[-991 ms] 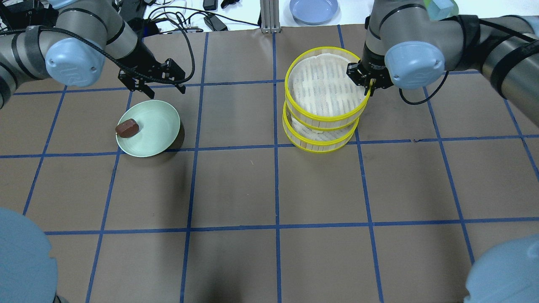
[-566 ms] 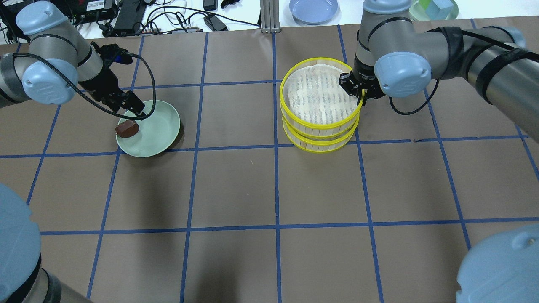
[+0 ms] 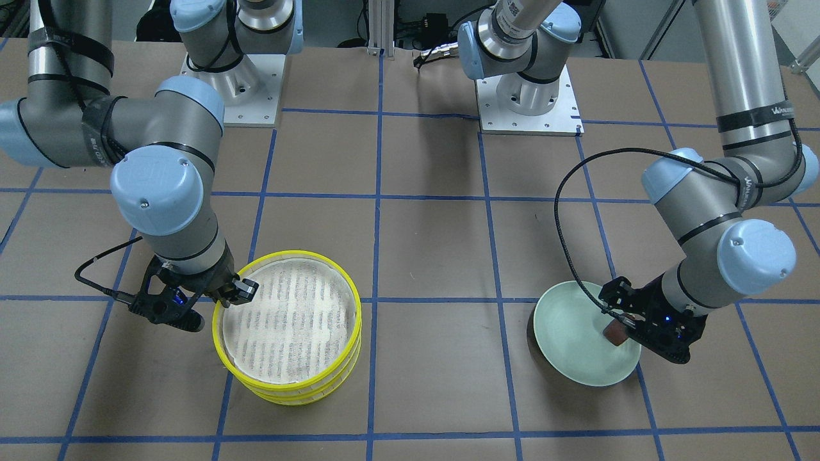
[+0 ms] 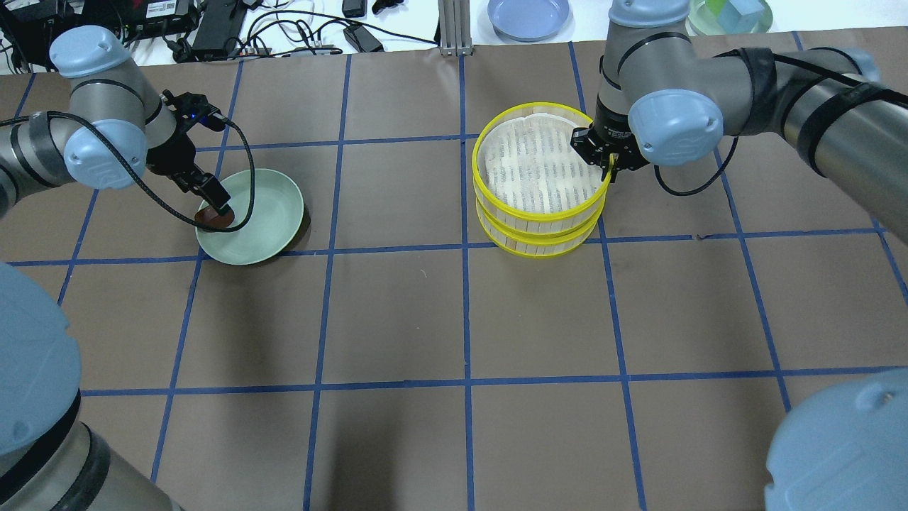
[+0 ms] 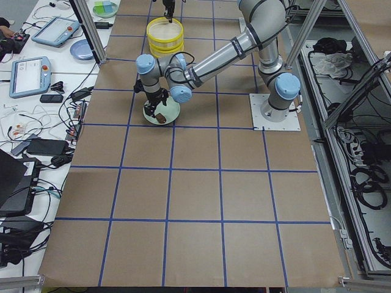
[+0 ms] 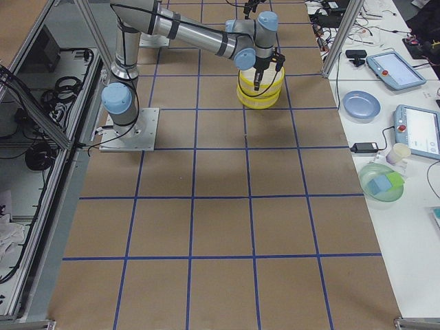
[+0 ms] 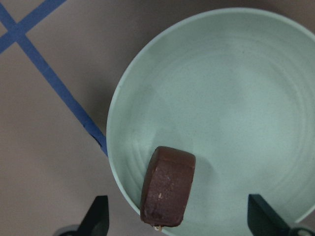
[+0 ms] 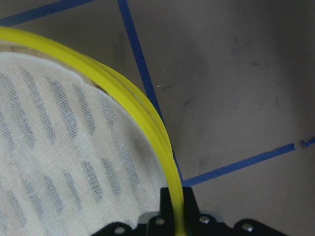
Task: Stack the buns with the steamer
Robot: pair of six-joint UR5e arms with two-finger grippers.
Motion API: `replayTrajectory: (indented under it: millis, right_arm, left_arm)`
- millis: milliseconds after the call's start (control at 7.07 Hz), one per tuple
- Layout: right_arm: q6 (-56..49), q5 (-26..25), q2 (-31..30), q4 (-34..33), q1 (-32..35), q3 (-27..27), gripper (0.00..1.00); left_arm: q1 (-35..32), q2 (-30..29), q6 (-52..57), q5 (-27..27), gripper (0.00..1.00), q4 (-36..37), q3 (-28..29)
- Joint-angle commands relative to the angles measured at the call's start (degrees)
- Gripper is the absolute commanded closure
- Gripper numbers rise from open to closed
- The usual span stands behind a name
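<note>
The dark reddish-brown bun point(image 7: 167, 187) lies at the rim of the pale green plate point(image 7: 236, 98), on the table's left point(image 4: 273, 213). My left gripper point(image 4: 213, 202) is open and low over it, its fingertips point(image 7: 98, 216) wide apart on either side of the bun. Two yellow-rimmed steamer trays with white cloth liners stand stacked; the top tray point(image 4: 539, 160) sits on the lower tray point(image 4: 539, 241). My right gripper point(image 4: 606, 167) is shut on the top tray's right rim point(image 8: 162, 147). The cream-white bun is hidden from every view.
A blue plate point(image 4: 528, 15), a green bowl with blocks point(image 4: 731, 14), cables and an aluminium post point(image 4: 450, 28) lie beyond the table's far edge. Brown paper with a blue tape grid covers the table point(image 4: 461, 319).
My left gripper has swung in from behind the plate and come down over the brown bun. My right gripper has lowered the top tray from an offset, raised position onto the lower tray.
</note>
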Motion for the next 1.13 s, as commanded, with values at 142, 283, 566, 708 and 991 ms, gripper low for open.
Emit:
replayTrajectory:
  millis: [142, 283, 566, 708, 991]
  right_arm:
    - [0.0, 0.1, 0.1, -0.3, -0.1, 1.2, 1.0]
    - [0.1, 0.1, 0.1, -0.3, -0.1, 1.2, 1.0]
    - [0.0, 0.0, 0.1, -0.5, -0.2, 1.2, 1.0]
    - [0.0, -0.1, 0.1, -1.0, -0.4, 1.2, 1.0]
    - [0.0, 0.0, 0.1, -2.1, -0.5, 1.2, 1.0]
  left_arm:
    - [0.0, -2.4, 0.7, 0.0, 0.06, 1.7, -0.5]
    - [0.0, -2.9, 0.6, 0.0, 0.07, 1.8, -0.8]
    - [0.0, -3.6, 0.7, 0.0, 0.35, 1.8, -0.7]
    - [0.0, -3.8, 0.7, 0.1, 0.74, 1.9, -0.6]
    - [0.0, -3.6, -0.5, 0.0, 1.0, 1.9, -0.3]
